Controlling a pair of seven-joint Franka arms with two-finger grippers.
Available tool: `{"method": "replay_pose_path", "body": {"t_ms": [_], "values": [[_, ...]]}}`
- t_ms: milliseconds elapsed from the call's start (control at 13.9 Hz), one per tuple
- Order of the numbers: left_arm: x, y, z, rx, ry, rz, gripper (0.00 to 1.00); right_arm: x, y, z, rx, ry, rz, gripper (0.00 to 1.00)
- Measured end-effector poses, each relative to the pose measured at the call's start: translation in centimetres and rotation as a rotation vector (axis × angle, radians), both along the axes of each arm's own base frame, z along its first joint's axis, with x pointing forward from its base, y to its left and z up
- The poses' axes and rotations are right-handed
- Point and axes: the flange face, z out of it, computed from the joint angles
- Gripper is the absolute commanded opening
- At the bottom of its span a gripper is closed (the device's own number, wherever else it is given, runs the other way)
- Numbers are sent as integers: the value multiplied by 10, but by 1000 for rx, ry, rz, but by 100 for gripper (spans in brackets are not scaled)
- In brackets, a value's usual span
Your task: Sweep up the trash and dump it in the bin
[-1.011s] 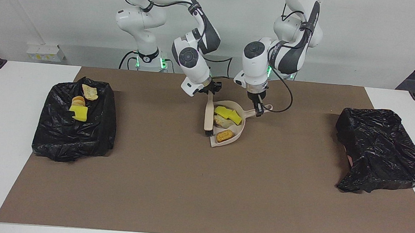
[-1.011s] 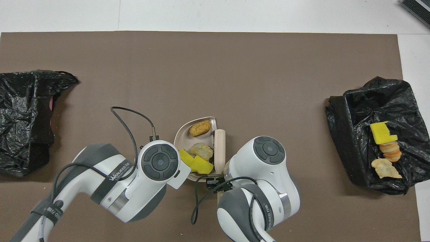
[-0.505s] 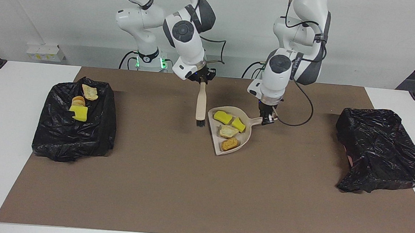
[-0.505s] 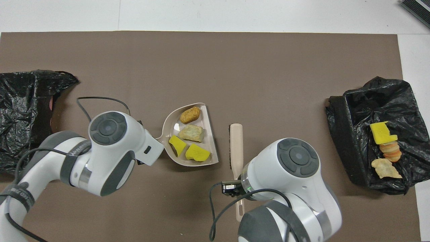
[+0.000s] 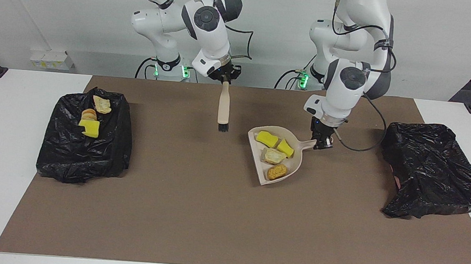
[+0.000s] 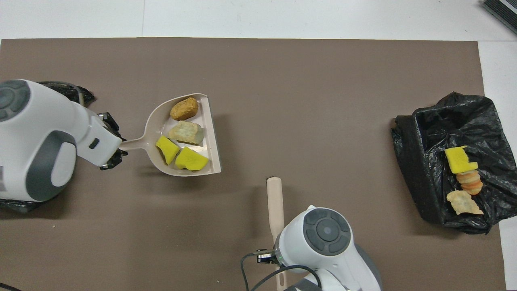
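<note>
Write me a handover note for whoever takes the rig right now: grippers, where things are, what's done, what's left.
Left gripper: shut on the dustpan handle, pan raised over the mat, toward the left arm's bin.
Right gripper: shut on the brush, held up, waiting.
In the pan: four scraps, two yellow, two tan.
Done: three scraps lie on the right arm's bin; no loose scraps show on the mat.
Left: carry the pan to a bin, likely the left arm's, and tip it.
</note>
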Motion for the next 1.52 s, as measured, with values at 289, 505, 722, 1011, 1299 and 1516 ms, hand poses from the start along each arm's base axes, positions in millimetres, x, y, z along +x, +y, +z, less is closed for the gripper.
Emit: {"method": "replay_pose_path", "body": {"t_ms": [289,505,722,1011,1299,1516], "values": [[23,77,50,-5,-32,-28,0,-3,27,-48,10,15,-1,0],[32,144,69,-1,-55,-10,0,-8,42,-67,11,7,10,0],[28,213,75,14,-68,4,0,-8,42,-67,12,6,9,100],[0,314,76,53,-64,-51,0,3,44,-56,30,-14,-3,100],[-16,377,80,236,-43,-154,0,76,3,-16,35,-143,-84,100],[-10,394,89,392,-56,-186,0,105,-18,2,-9,-232,-71,100]]}}
